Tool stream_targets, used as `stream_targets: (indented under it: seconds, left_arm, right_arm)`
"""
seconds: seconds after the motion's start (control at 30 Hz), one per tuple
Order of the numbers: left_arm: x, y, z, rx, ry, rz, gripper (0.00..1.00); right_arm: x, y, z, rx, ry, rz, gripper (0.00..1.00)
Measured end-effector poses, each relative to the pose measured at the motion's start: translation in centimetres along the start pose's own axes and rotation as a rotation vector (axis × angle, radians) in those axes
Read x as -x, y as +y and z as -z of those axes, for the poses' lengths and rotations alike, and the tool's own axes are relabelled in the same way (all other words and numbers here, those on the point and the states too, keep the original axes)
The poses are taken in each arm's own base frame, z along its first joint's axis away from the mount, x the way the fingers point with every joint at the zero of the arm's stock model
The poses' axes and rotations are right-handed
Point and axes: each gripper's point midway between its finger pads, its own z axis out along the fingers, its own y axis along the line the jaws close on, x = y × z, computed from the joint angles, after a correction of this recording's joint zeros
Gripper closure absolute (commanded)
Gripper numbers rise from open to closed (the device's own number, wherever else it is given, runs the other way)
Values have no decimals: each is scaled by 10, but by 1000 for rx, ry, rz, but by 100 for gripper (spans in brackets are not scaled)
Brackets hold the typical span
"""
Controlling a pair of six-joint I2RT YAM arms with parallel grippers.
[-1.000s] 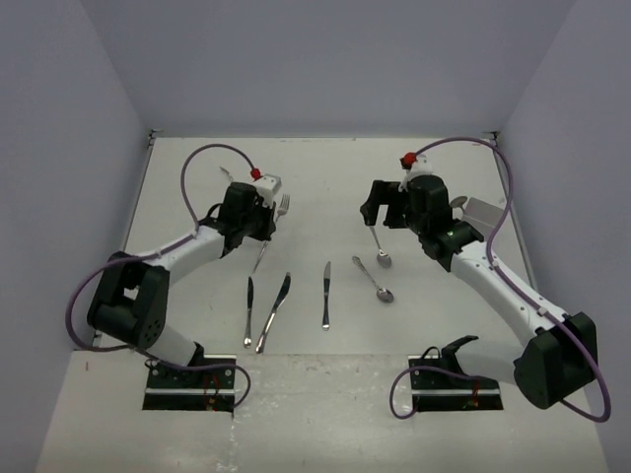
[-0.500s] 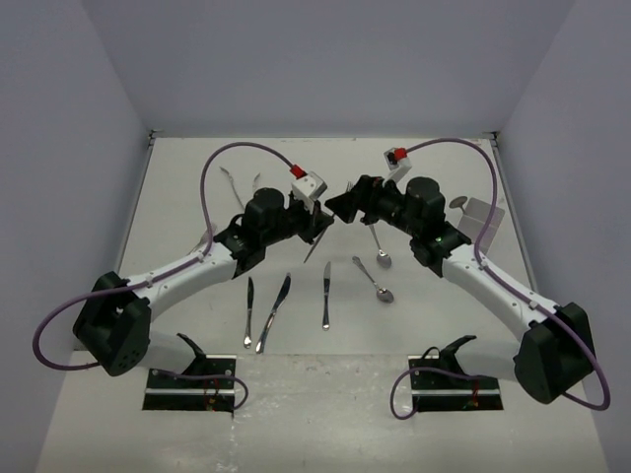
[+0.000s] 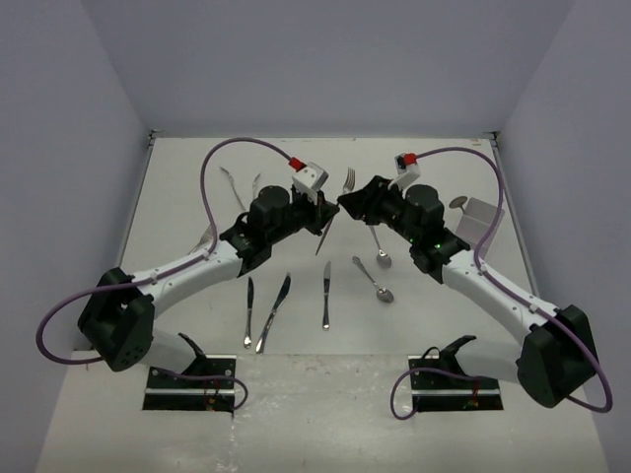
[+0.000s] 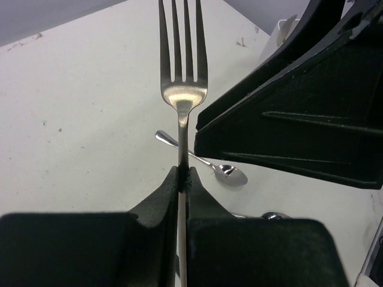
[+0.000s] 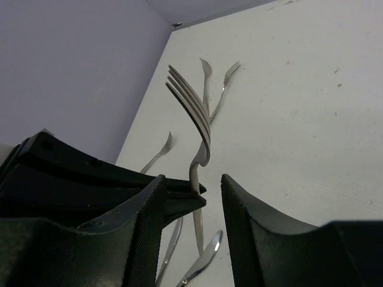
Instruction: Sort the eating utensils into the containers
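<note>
- Currently passing the fork (image 4: 181,89) between arms, aloft, well left of the container (image 3: 483,215).
- Clamped at the handle by the left gripper (image 4: 182,179); straddled by the right gripper (image 5: 192,197), jaws apart.
- Next, likely: close right, release left.

A white table (image 3: 434,168) lies under the left gripper (image 4: 183,179) and the right gripper (image 5: 192,182). It carries small dark specks (image 4: 242,43) ahead of the left one. Pale violet walls (image 3: 325,69) stand beyond both grippers and at their outer sides.
</note>
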Motion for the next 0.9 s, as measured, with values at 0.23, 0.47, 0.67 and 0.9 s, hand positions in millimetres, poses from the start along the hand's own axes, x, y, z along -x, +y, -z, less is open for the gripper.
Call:
stream_targets:
  seconds: [0.23,0.47,0.67,0.9]
  left_arm:
    - [1,-9,-7,-25,0,-2,100]
    - [4,-11,-8,-37,-3,-14,15]
    - [15,-9,0,-16,-17,-36,0]
    - [43,2,29,74,-103,-74,0]
  right_arm:
    - [-6,0,-9,-3,16,6,79]
    - [-5,-8,-14,-42,3,43,100]
    - [28,-37,0,-181,-109,152,100]
    - [150,-128,109,-549,-483,330,100]
